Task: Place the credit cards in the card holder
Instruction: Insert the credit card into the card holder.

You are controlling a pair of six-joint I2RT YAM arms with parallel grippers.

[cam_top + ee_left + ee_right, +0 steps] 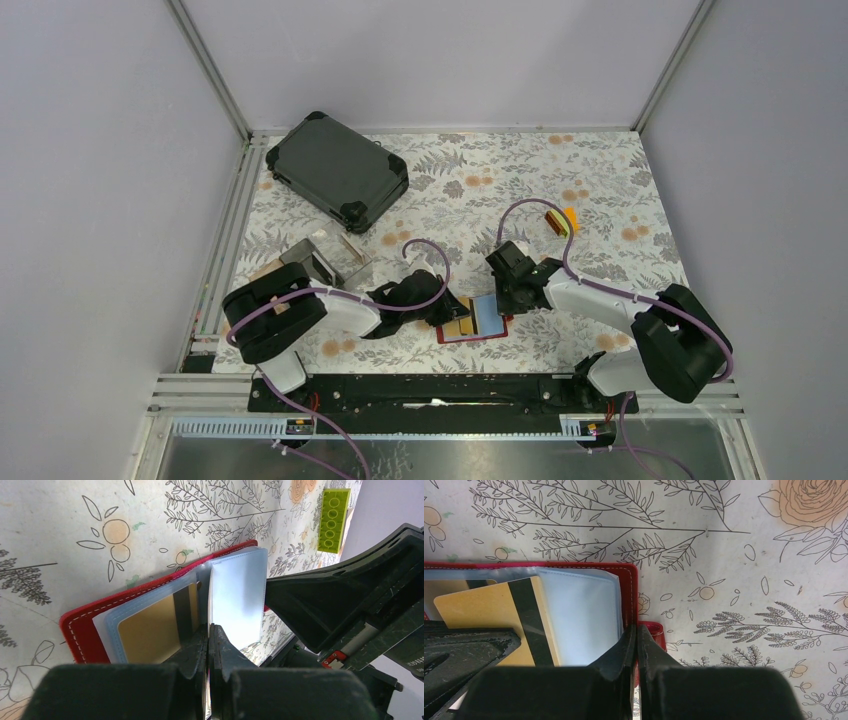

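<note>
Right gripper (637,630), closed, sits at card holder's (630,587) edge.

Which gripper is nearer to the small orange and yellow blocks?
Right. The right gripper sits at the card holder's right edge, toward the blocks; the left gripper is across the holder, farther off.

A credit card (150,630) lies in the open card holder (82,630) on the table (60,555).

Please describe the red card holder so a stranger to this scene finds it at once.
On the floral-patterned table, look near the front edge, between the left tool and the right tool. The small red leather-like wallet lies open, showing clear sleeves and a gold card; only it is red with white stitching.
</note>
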